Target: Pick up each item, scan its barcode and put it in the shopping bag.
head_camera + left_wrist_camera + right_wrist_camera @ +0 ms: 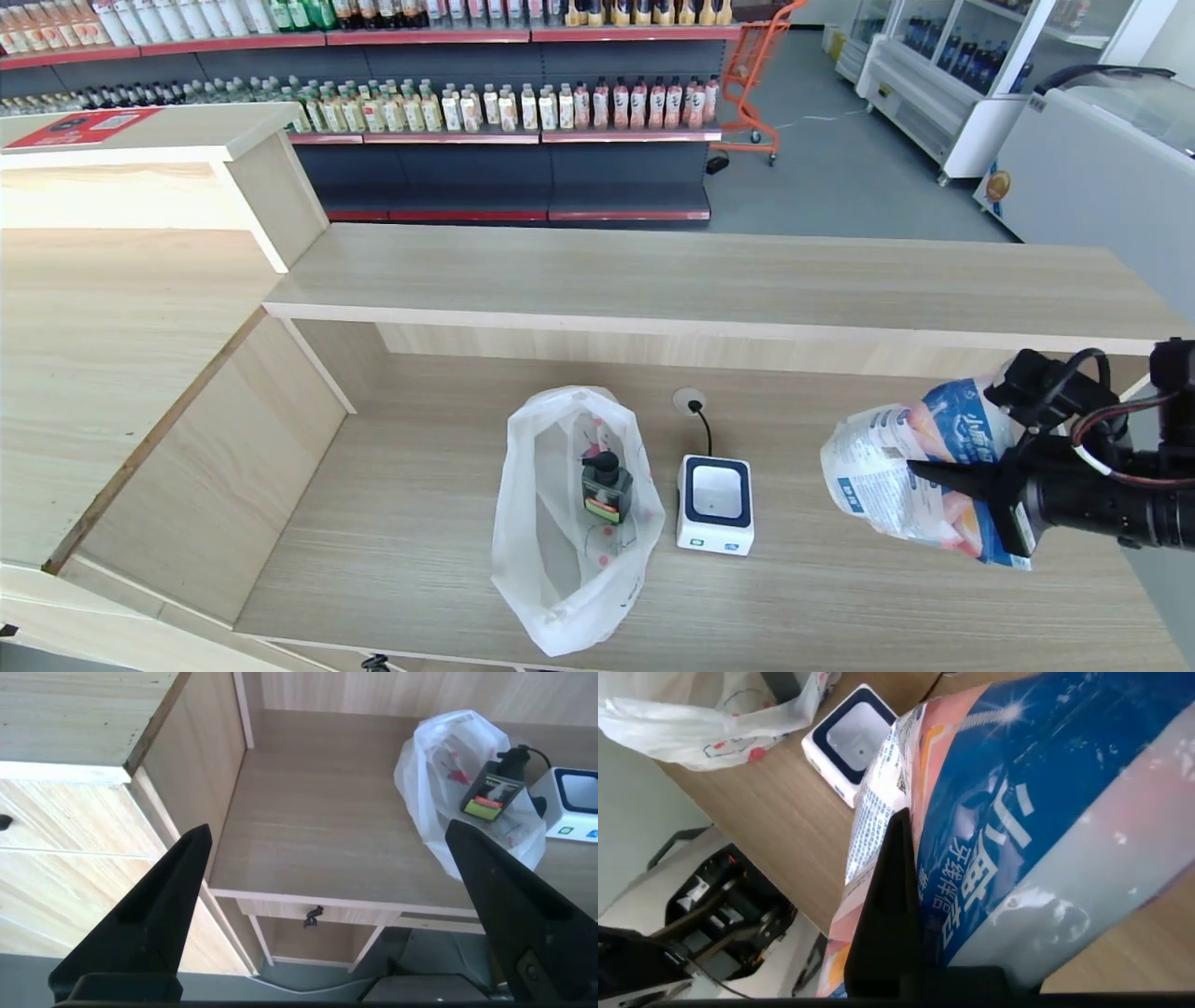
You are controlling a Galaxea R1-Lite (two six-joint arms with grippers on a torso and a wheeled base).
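Packet (896, 471) clamped in right gripper (936, 471), held off the counter (840, 597) at 3 o'clock of the scanner (716, 504). Right arm comes in slanting down from 3 o'clock, fingers pointing to 9. Shopping bag (537, 523) lies open at scanner's 9 o'clock, pump bottle (606, 485) inside. Left gripper (329, 835) fingers spread wide, above counter's near-left edge.

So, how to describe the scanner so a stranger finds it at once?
On the lower wooden counter, beside the white shopping bag, stands the scanner. It is the only small white box, with a dark-framed window on top and a black cable behind.
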